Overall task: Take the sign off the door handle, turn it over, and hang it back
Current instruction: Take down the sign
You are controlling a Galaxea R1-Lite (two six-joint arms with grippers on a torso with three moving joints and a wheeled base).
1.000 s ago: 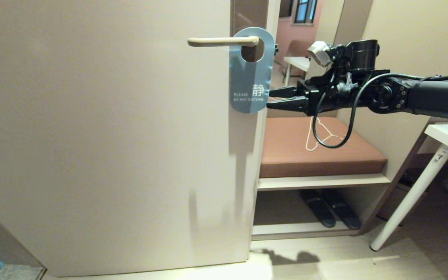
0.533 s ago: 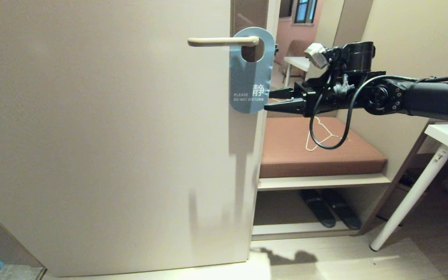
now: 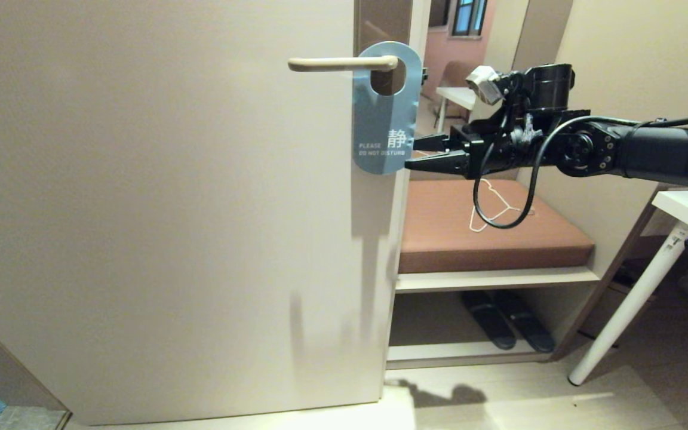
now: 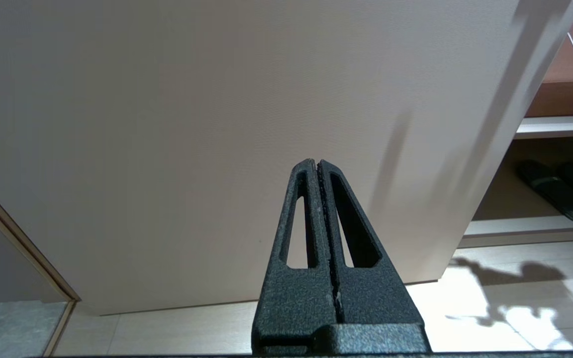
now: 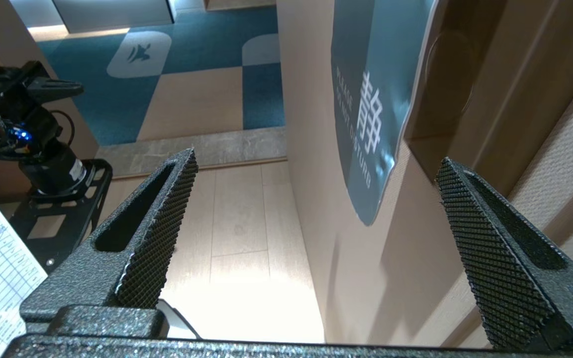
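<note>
On the door handle [image 3: 341, 63], the sign [image 3: 384, 113], blue face out; right gripper [image 3: 417, 153] jaws wide beside it.

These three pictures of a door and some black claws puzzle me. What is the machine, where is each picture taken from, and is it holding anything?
It is a robot with two arms, each ending in a two-fingered gripper. The wide picture comes from a camera on its head. It shows a blue sign reading "PLEASE DO NOT DISTURB", hung by its round hole on the cream door handle. The black arm reaching in from the right carries the right gripper, which sits just beside the sign's lower edge.

The other two pictures come from cameras on the wrists, looking out past the fingers. In the right wrist view the right gripper's fingers stand wide apart with the sign ahead between them, so nothing is held. In the left wrist view the left gripper is shut, empty, and pointed at the bare door.

Past the door are a brown bench with a white wire hanger and dark slippers underneath.
</note>
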